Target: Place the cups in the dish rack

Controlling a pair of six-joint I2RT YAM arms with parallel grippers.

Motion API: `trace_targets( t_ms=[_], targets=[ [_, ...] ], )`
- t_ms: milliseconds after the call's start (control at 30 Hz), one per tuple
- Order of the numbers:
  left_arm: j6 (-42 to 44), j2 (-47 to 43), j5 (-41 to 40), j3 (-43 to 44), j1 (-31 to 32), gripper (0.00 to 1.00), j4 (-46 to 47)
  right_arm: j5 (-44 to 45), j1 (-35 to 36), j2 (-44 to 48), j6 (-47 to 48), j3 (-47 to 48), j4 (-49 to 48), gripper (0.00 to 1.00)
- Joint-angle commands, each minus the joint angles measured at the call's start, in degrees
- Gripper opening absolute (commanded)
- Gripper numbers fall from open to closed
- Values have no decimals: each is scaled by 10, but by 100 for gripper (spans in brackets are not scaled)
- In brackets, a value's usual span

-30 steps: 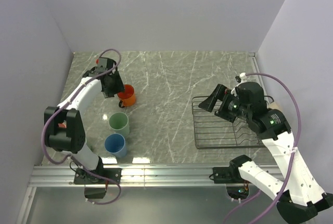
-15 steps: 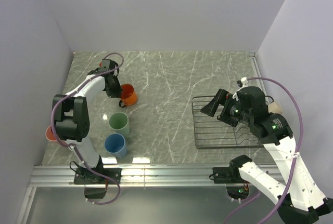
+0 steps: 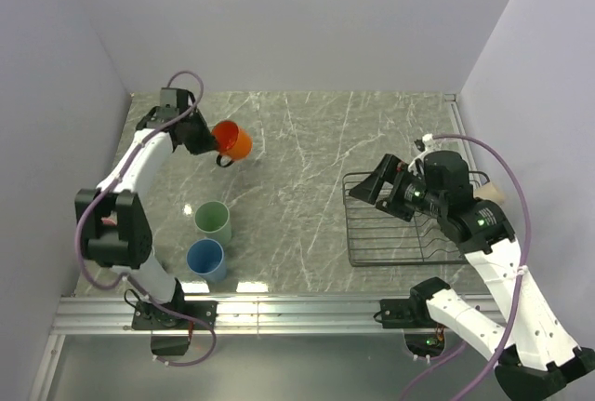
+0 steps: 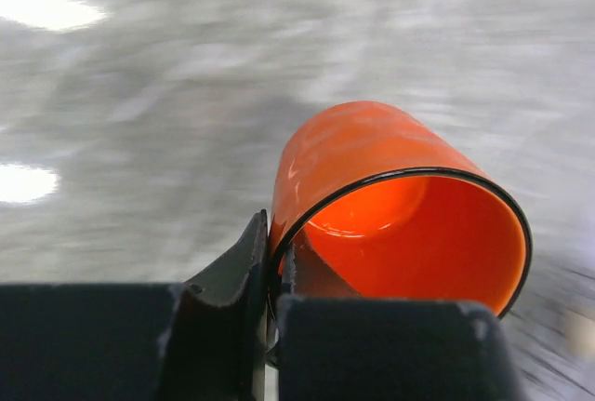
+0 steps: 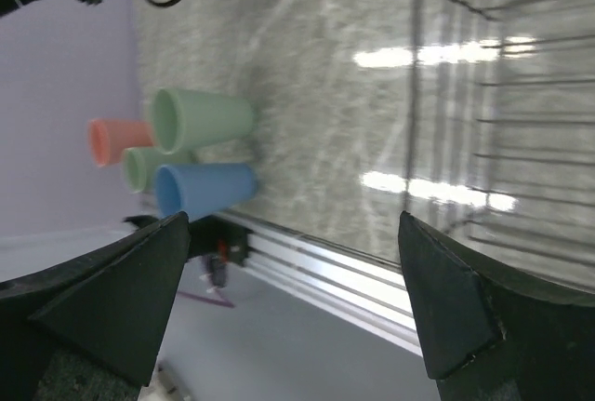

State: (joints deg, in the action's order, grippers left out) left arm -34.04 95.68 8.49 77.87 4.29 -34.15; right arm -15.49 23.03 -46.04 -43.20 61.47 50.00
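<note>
Pinching the orange mug (image 3: pixel 231 140) by its rim, the left tool (image 3: pixel 214 141) holds it tilted, well left of the dish rack (image 3: pixel 352 233), likely for carrying there. The right tool (image 3: pixel 375 184) hangs spread wide above the rack's left edge.

A grey, white-veined tabletop (image 3: pixel 307 145) is enclosed by plain pale walls (image 3: pixel 297 20) on three sides, with a metal rail (image 3: pixel 297 312), seemingly aluminium, running along its near edge.

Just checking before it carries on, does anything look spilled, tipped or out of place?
Nothing is spilled or damaged. Only the orange mug is askew: it is held tipped on its side, its rim pinched between the fingers of the left gripper.
</note>
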Motion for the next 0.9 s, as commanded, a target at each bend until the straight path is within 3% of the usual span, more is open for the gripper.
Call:
trace_targets(
  t_ms=[0,167,233,500,867],
  targets=[
    [-101,-96,163,3,3,0,121,-101,4,-5,-43,-21,-147,100],
    [-265,-164,363,-93,6,0,314,-179,3,-24,-147,-66,-329,100],
    [-310,-181,403,-118,14,0,407,-197,4,-37,-161,-69,-392,100],
    [-428,-212,442,-155,100,0,533,-254,7,-108,-217,-61,-566,100],
    [-631,-207,416,-203,159,1,730,-208,71,-163,-103,-4,-485,100]
  ],
)
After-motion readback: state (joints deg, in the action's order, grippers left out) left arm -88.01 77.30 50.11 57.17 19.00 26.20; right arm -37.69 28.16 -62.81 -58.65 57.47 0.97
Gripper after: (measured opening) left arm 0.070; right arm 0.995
